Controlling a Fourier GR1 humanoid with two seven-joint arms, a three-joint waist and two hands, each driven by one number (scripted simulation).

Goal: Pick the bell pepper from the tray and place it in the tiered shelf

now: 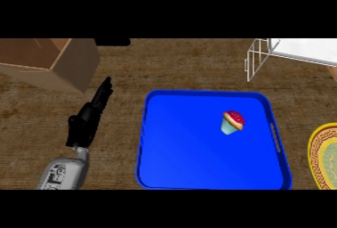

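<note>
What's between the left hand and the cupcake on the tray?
In the head view, bare wooden counter, then the blue tray's left rim and bare floor, lie between the left hand and the cupcake.

Only the left hand (89, 116) is seen, at the view's left, fingers held straight and pointed up, grey forearm angled below.

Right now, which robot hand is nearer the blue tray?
Left. The left robot hand sits just off the blue tray's left rim, fingers straight, pointing away from the robot. The right hand is not in view.
</note>
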